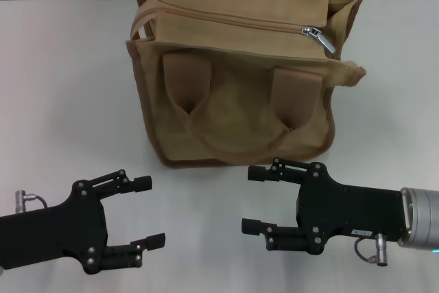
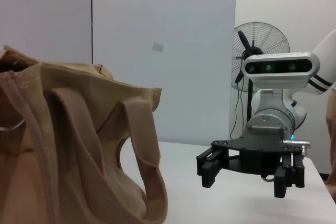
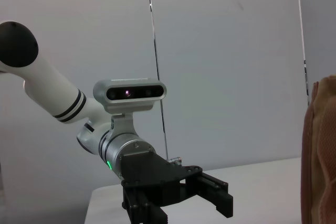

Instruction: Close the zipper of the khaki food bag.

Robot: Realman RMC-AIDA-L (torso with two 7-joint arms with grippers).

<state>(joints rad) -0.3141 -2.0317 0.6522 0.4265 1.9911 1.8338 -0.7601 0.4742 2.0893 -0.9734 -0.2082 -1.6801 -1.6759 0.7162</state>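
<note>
The khaki food bag [image 1: 240,94] stands upright at the middle back of the white table, one looped handle hanging down the front. The tan zipper [image 1: 233,20] runs along its top panel, and the silver slider with pull tab [image 1: 320,38] sits near the right end. My left gripper [image 1: 151,211] is open and empty, low in front of the bag to the left. My right gripper [image 1: 252,200] is open and empty, just in front of the bag's lower right. The bag also shows in the left wrist view [image 2: 79,129] and at the edge of the right wrist view [image 3: 320,156].
The white table [image 1: 62,101] stretches to both sides of the bag. A grey panelled wall stands behind it. The left wrist view shows my right gripper [image 2: 247,177] and a standing fan [image 2: 260,45] beyond the table. The right wrist view shows my left gripper [image 3: 184,211].
</note>
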